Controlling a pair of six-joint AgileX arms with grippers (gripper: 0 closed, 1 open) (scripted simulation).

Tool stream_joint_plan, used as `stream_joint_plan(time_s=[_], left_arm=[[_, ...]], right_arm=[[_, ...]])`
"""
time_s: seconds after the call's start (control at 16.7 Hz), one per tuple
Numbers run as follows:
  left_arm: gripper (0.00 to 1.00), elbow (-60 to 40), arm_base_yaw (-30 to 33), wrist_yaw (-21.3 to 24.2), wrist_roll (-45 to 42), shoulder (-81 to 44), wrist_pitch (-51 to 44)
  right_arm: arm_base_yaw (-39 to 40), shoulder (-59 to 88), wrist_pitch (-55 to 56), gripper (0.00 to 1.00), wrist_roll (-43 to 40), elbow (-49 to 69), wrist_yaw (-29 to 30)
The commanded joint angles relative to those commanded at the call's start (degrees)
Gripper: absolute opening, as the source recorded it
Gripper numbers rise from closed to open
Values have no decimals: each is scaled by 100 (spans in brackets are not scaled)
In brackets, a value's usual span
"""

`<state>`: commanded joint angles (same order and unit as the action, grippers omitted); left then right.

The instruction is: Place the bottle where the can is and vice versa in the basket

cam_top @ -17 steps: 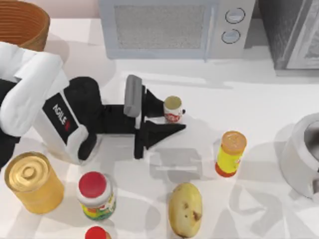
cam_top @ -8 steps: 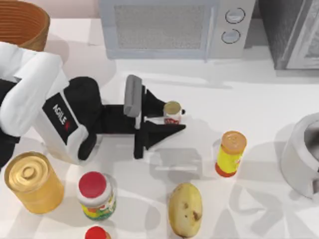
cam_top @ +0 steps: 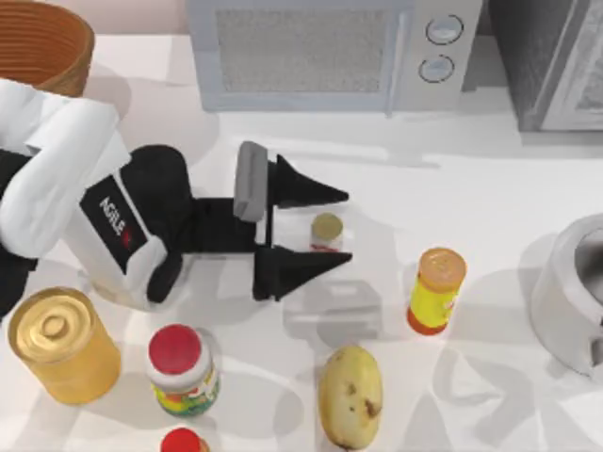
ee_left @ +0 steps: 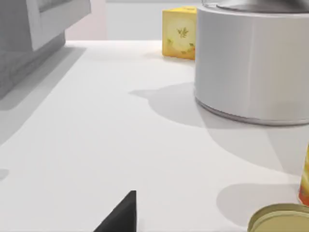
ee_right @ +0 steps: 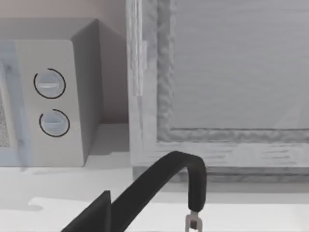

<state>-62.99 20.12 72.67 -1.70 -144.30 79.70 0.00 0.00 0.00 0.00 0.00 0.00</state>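
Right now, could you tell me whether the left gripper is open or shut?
Open: the left gripper has its fingers spread either side of the upright can.

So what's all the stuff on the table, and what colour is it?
Small white can with red label and golden top: 1, middle, between the claw's fingers.
Round brown wicker basket: 1, far left corner.
Big golden-yellow can: 1, near left.
Red-capped jar with colourful label: 1, near left.
Yellow bottle with orange cap: 1, right of middle.
Brownish potato: 1, near edge.
Grey microwave: 1, back.
Grey round pot: 1, right edge.
Yellow box: 1, behind the pot.
Left claw: black, open.
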Motion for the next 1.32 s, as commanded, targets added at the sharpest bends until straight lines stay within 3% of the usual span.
stream_joint_plan(time_s=[0.48, 0.66, 0.96, 1.32], left_arm=[[100, -1, 10, -1, 0, 0, -1], [100, -165, 127, -315, 18, 322, -176], [100, 22, 220, -1587, 96, 2049, -1030], [100, 1329, -109, -3633, 197, 5853, -2834]], right_arm=[[0, 0, 0, 100, 0, 0, 0], [0, 0, 0, 100, 0, 0, 0], [0, 0, 0, 100, 0, 0, 0], [0, 0, 0, 100, 0, 0, 0]])
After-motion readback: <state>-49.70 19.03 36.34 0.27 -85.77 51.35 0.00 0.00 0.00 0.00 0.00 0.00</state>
